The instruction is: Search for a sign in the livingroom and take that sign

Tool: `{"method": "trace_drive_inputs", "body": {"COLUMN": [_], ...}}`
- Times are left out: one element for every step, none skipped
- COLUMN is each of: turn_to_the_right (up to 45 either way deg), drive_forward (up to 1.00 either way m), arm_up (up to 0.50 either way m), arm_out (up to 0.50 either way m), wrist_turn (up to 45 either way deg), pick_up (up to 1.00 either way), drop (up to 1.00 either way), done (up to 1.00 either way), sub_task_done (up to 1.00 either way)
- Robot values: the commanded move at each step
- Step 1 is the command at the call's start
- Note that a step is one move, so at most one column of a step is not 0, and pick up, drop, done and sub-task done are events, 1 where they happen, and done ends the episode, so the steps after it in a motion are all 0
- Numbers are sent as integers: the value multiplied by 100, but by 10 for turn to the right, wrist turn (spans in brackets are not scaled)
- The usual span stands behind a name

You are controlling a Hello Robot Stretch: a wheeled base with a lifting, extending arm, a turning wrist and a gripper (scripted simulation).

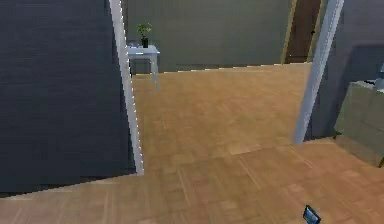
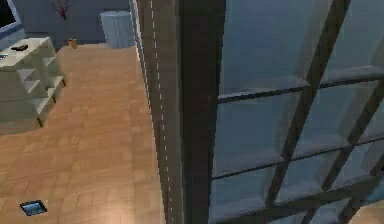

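A small dark flat thing with a light blue face (image 1: 311, 213) lies on the wooden floor at the bottom of the forward view. The same kind of small flat thing (image 2: 32, 208) lies on the floor at the arm side view's lower left. Its shape is too small to name.
A dark wall panel with a white edge (image 1: 128, 100) stands at the forward view's left. A small white table (image 1: 143, 56) carries a potted plant (image 1: 145, 35). A pale cabinet (image 1: 365, 120) sits right. A glazed door (image 2: 280, 120), white shelf unit (image 2: 28, 85) and grey bin (image 2: 117, 27) stand here.
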Motion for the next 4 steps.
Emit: {"method": "trace_drive_inputs", "body": {"turn_to_the_right": [390,0,270,0], "drive_forward": [0,40,0,100], "arm_up": [0,0,0,0], "arm_out": [0,0,0,0], "wrist_turn": [0,0,0,0], "pick_up": [0,0,0,0], "drop": [0,0,0,0], "done": [0,0,0,0], "sub_task_done": [0,0,0,0]}}
